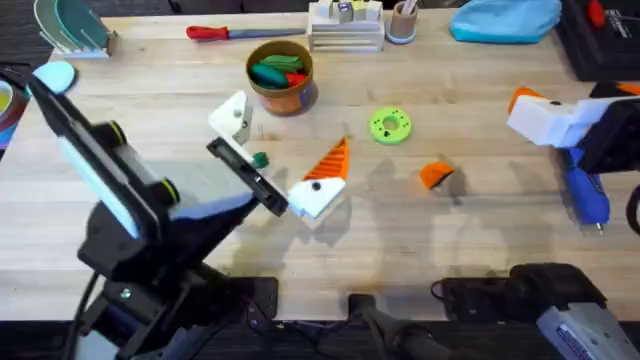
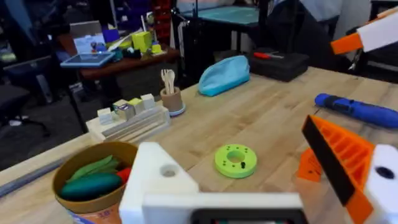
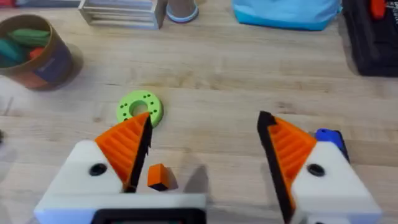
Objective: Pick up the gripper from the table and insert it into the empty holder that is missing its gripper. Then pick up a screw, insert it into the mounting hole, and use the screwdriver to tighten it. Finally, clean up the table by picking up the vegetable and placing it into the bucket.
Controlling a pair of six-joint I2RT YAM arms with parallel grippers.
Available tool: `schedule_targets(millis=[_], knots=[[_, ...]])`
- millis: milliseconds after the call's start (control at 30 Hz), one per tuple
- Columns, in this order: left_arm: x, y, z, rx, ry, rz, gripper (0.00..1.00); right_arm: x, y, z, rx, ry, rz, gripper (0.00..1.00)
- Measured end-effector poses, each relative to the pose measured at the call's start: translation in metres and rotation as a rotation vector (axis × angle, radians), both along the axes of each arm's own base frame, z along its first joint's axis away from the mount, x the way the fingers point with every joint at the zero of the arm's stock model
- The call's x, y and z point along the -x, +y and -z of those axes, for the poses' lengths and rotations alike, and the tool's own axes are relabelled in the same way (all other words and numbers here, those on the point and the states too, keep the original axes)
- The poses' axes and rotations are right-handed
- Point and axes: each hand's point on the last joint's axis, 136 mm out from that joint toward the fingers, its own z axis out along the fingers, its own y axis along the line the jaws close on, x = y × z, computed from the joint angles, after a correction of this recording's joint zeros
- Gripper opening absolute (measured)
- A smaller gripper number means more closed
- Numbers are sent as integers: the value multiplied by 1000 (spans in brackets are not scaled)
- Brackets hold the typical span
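Left gripper (image 1: 285, 138): reaches from the lower left to the middle of the table; its two white fingers stand wide apart and have hold of nothing
Holder (image 1: 232, 117): the white finger block of the left gripper on the bucket's side, with a pointed top and a round hole; it carries no orange piece, while the other finger carries an orange ribbed pad (image 1: 333, 160)
Gripper (image 1: 436, 176): the small orange wedge lies loose on the wood, to the right of the left arm's fingers and near the green disc; nothing touches it
Screwdriver (image 1: 587, 195): the blue pen-shaped tool lies flat at the right edge of the table, just below the right gripper
Right gripper (image 3: 204, 124): hangs above the right side of the table, both fingers with orange pads, spread wide and empty
Green disc (image 1: 390, 126): flat on the table, between the orange wedge and the bucket
Bucket (image 1: 281, 77): stands upright behind the holder; green and red vegetables (image 1: 270, 72) lie inside it
Red-handled screwdriver (image 1: 225, 32): lies at the far edge, left of the bucket
Blue pouch (image 1: 505, 20): at the far right edge
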Motion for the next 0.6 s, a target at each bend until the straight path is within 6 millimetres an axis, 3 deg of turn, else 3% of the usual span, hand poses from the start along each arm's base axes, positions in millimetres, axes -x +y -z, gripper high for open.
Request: schedule_targets(millis=[267, 367, 533, 600], knots=[[4, 1, 19, 28, -55, 3, 993, 0, 0, 0, 0, 0, 0, 991], [7, 1, 33, 14, -29, 12, 993, 0, 0, 0, 0, 0, 0, 991], [14, 1, 34, 12, -28, 32, 993, 0, 0, 0, 0, -1, 0, 991], [14, -1, 46, -11, 18, 41, 993, 0, 0, 0, 0, 0, 0, 992]])
